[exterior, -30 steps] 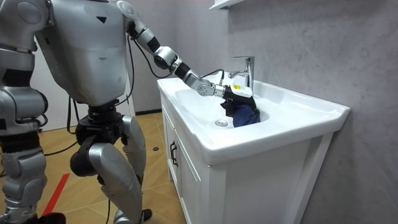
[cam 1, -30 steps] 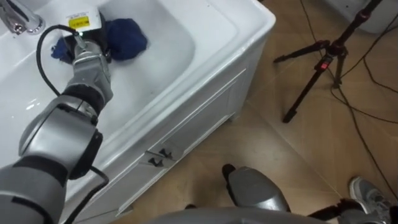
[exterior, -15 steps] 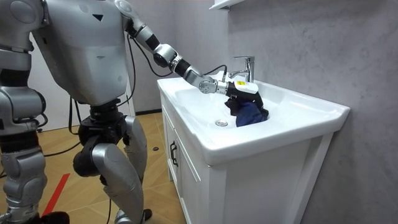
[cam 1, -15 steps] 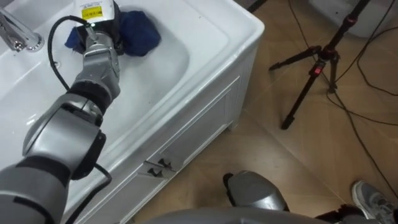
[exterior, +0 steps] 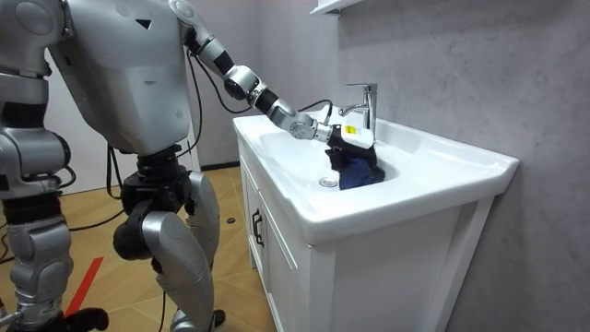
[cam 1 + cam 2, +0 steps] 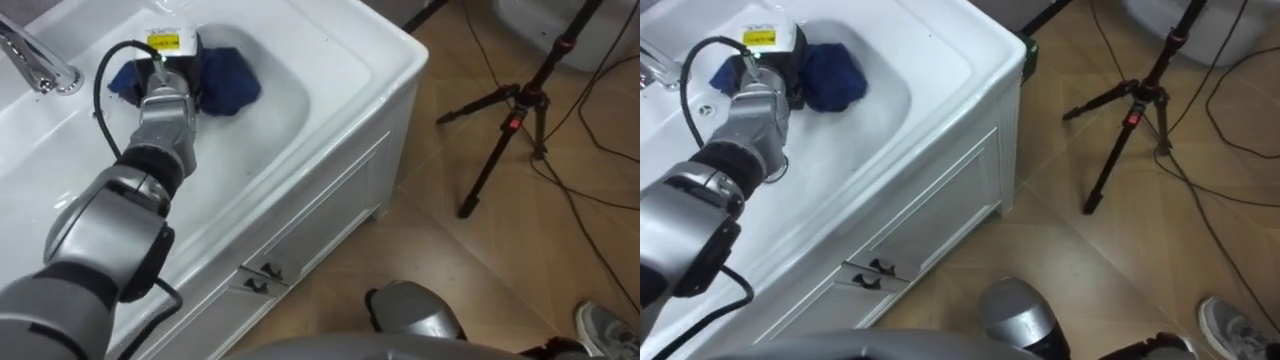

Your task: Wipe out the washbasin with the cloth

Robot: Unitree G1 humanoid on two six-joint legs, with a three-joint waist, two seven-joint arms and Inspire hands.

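A dark blue cloth (image 6: 228, 80) lies bunched in the white basin (image 6: 330, 60), close to the drain (image 5: 329, 183). My left hand (image 6: 172, 62) reaches in from the lower left and sits on top of the cloth, its fingers curled down into the folds. In the room view the left hand (image 5: 348, 138) is just in front of the chrome tap (image 5: 364, 101), with the cloth (image 5: 358, 171) under it. I stand at the front of the vanity, my left arm stretched over the rim.
The tap (image 6: 40, 65) rises at the basin's far left. Below the rim are the white cabinet's fronts with small dark handles (image 6: 258, 280). A black tripod (image 6: 510, 110) and loose cables stand on the wood floor to the right. A shoe (image 6: 605, 330) shows at the lower right.
My left hand swept the cloth across the basin bottom away from the drain, then back toward it. The eye view shifted a little as well.
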